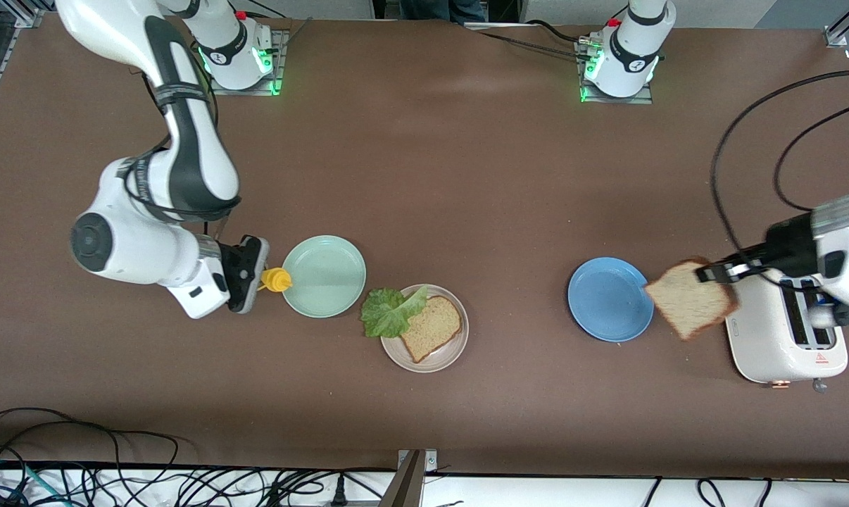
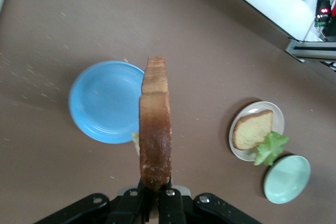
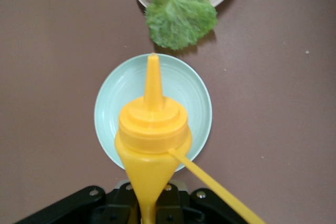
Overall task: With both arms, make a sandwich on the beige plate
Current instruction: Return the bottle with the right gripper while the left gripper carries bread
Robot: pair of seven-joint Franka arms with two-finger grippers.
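front view: toaster (image 1: 783, 338) (white) beside blue plate (image 1: 607, 299)

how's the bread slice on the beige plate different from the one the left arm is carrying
The slice on the plate lies flat on the beige plate, its edge under part of the lettuce leaf; the held slice hangs in the air, clamped at its crust by the left gripper over the table between the blue plate and the toaster. The plated one touches food; the held one touches only the fingers. Both are brown with a dark crust.
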